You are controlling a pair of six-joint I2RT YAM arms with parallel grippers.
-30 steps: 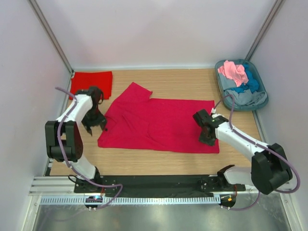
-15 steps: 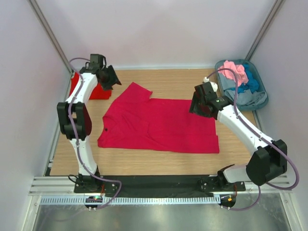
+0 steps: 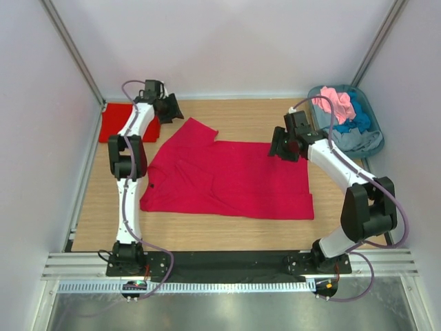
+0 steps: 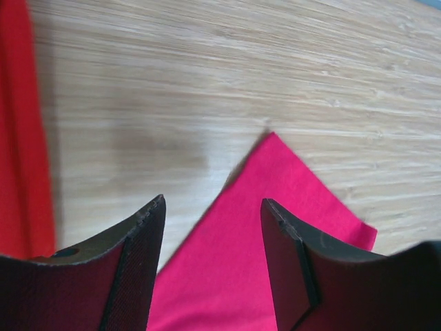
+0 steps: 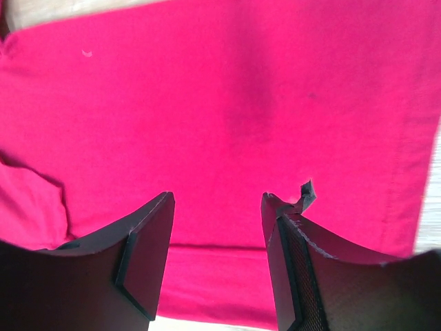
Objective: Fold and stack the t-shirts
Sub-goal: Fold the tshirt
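Note:
A crimson t-shirt (image 3: 220,176) lies spread flat in the middle of the wooden table. My left gripper (image 3: 172,109) is open and empty above the shirt's far-left sleeve; in the left wrist view that sleeve corner (image 4: 275,207) lies just beyond the open fingers of the left gripper (image 4: 213,207). My right gripper (image 3: 278,146) is open and empty over the shirt's far right edge; the right wrist view shows the right gripper (image 5: 217,200) above crimson cloth (image 5: 220,103) with a hem. A folded scarlet t-shirt (image 3: 117,121) lies at the far left, also in the left wrist view (image 4: 21,138).
A grey-blue oval tub (image 3: 314,118) stands at the far right corner with a pink shirt (image 3: 333,102), a blue one (image 3: 358,117) and a grey one (image 3: 348,140) heaped in it. White walls close in the table on three sides.
Both arms swung from the near side of the shirt to its far side: the left from the left edge to the far-left sleeve, the right from the near-right corner to the far right edge. The shirt stayed put.

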